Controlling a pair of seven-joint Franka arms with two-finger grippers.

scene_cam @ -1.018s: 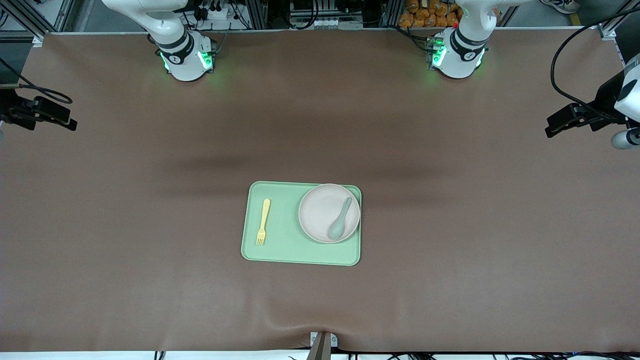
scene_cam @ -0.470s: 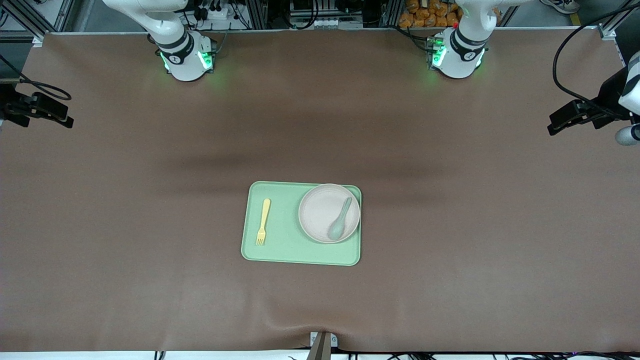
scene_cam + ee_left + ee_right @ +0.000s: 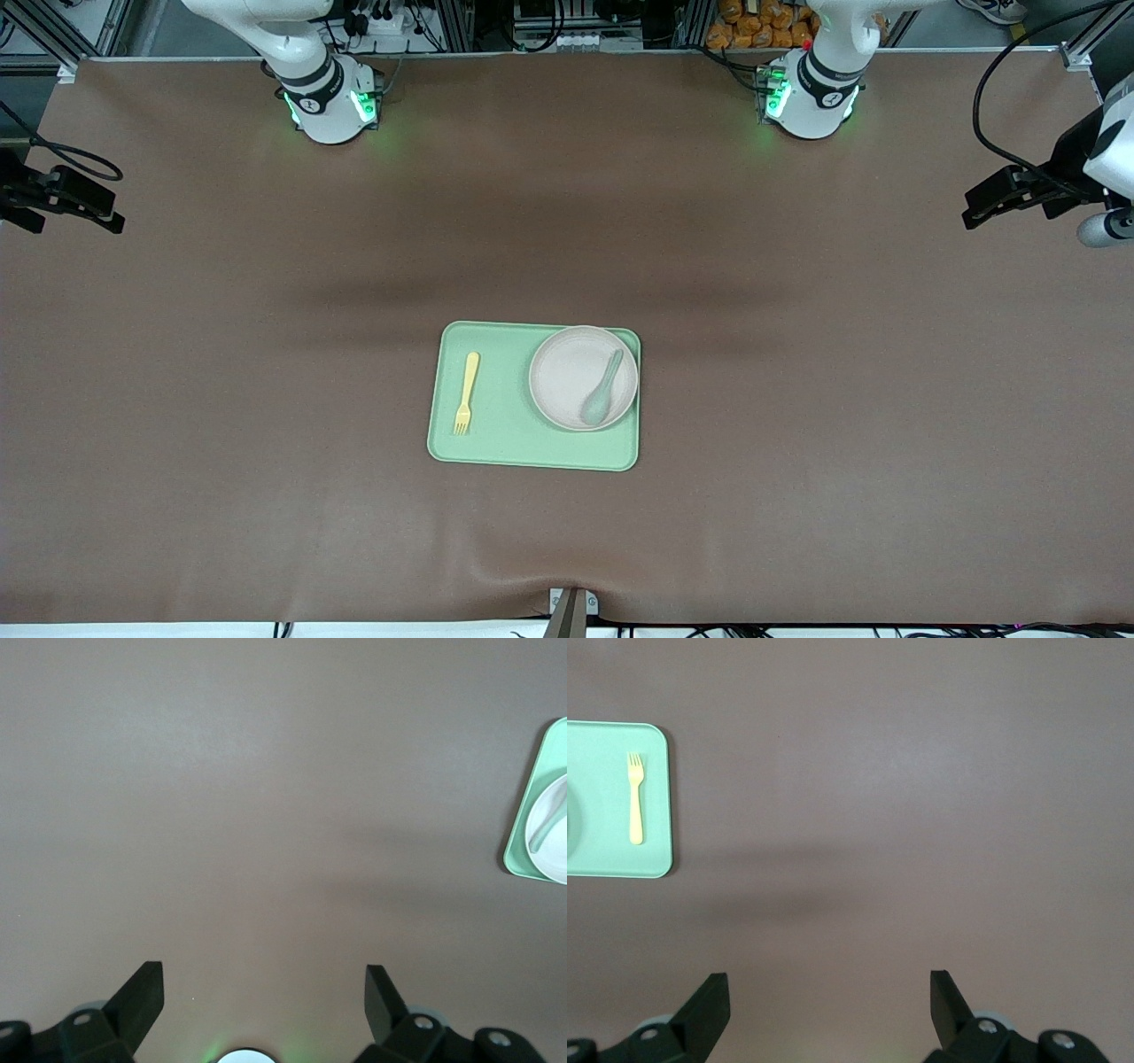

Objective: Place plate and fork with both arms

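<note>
Front view is showing both arms hanging high over the two ends of the brown counter point(image 3: 797, 532), each well apart from the task's things. Left end effector point(image 3: 974, 215) is hovering over the counter's edge at the left arm's end, and the left wrist view is showing its fingers point(image 3: 142, 992) standing wide apart with nothing between them. Right end effector point(image 3: 113, 221) is hovering over the edge at the right arm's end, and the right wrist view is showing its fingers point(image 3: 709, 1001) likewise spread wide and holding nothing. Pale green tray point(image 3: 505, 443) is lying on the counter between the two end effectors, well away from both and nearer the front camera than either arm's base. Plate point(image 3: 567, 377) is sitting on the tray at the end toward the left end effector, its rim reaching close to the tray's edge. Pale green spoon point(image 3: 602, 390) is resting inside the plate, tilted, with its bowl nearer the front camera. Fork point(image 3: 466, 392) is lying flat on the tray at the end toward the right end effector, apart from the plate, with its tines pointing toward the front camera.
</note>
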